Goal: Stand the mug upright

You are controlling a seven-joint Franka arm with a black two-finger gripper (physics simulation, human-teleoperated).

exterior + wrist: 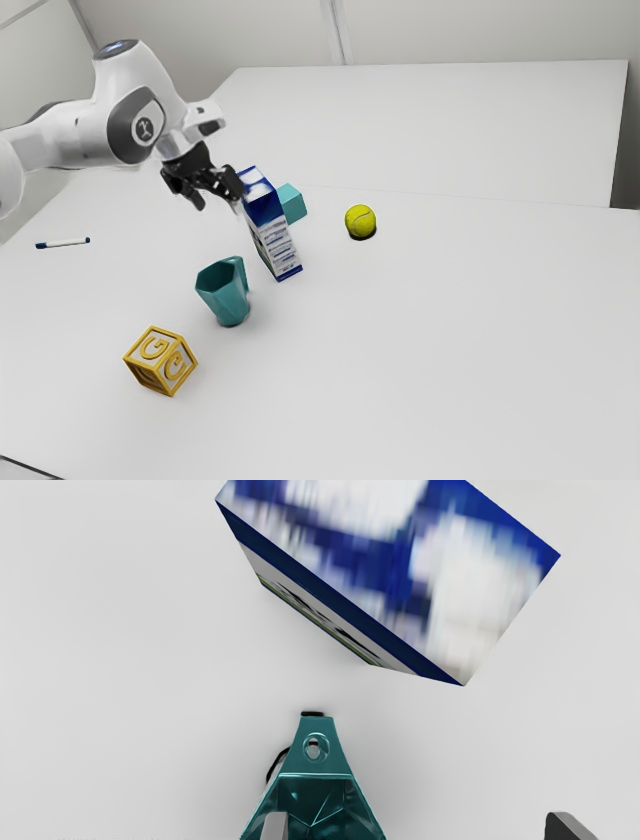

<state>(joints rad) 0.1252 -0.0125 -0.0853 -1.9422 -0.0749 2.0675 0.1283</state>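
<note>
The wrist view's edge cuts off part of the carton (380, 565), part of the mug (316, 772) and the lower ends of both fingers (275, 827); one finger also hides some of the mug's inside. The carton's top print is blurred there. In the exterior view, its side print is too small to read, it partly hides the block (293, 202), and the arm (90, 132) is cut off at the left edge.

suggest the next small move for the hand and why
I'd probably ease the hand straight up, fingers kept open. The teal mug already looks upright, mouth up and base on the table; nothing is gripped, and sideways travel could bump the tall blue-and-white carton.
</note>
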